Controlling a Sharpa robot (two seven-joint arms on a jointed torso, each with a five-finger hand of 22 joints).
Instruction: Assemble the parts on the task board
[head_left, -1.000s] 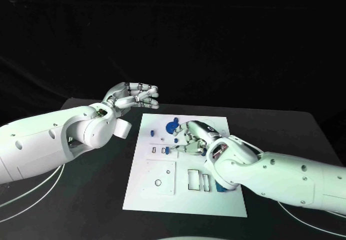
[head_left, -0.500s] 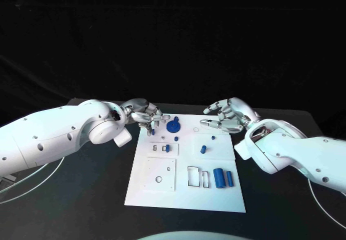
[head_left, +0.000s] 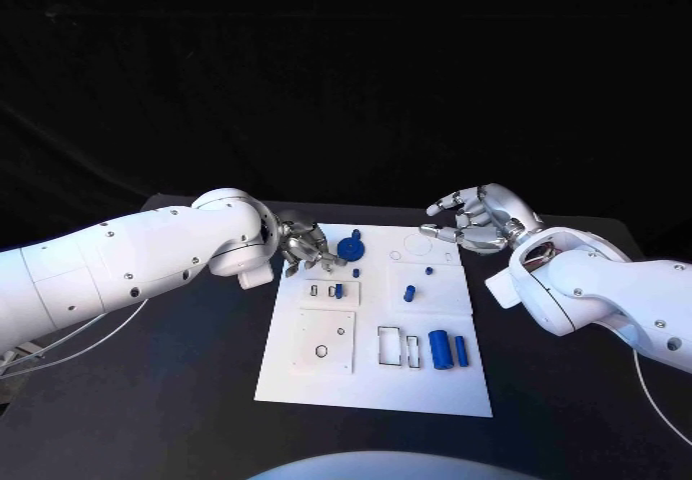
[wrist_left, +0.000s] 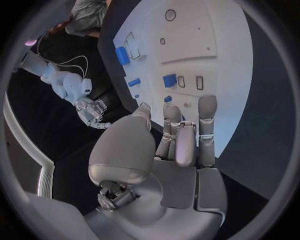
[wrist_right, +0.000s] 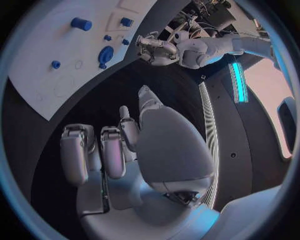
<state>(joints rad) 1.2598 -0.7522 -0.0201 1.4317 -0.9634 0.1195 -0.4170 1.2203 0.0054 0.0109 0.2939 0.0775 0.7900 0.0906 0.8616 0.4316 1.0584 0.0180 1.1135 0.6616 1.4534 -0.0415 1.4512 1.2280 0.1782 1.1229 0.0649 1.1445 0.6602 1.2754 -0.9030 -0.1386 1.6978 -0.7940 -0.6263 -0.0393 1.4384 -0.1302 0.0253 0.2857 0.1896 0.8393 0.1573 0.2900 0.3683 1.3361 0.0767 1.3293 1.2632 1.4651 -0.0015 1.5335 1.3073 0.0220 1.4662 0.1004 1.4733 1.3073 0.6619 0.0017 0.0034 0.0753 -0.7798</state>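
The white task board (head_left: 325, 375) lies mid-table. On it are a round blue part (head_left: 355, 248) at the far end, a small blue piece (head_left: 408, 293) in the middle, one in a slot (head_left: 339, 291), and two blue cylinders (head_left: 440, 349) near the right edge. My left hand (head_left: 307, 250) is at the board's far left corner, beside the round part, holding nothing; its fingers (wrist_left: 206, 115) point over the board (wrist_left: 219, 50). My right hand (head_left: 476, 218) hovers off the far right corner, fingers loosely bent, empty. The right wrist view shows the board (wrist_right: 44, 55) and the left hand (wrist_right: 156, 49).
Black table (head_left: 188, 400) surrounds the board on all sides. White cables (head_left: 87, 345) trail by the left arm. Empty rectangular slots (head_left: 389, 345) and a square plate with holes (head_left: 325, 340) sit on the board's near half.
The right hand has lifted off the middle of the board and drawn back to its far right corner. The left hand has come down to the board's far left corner.
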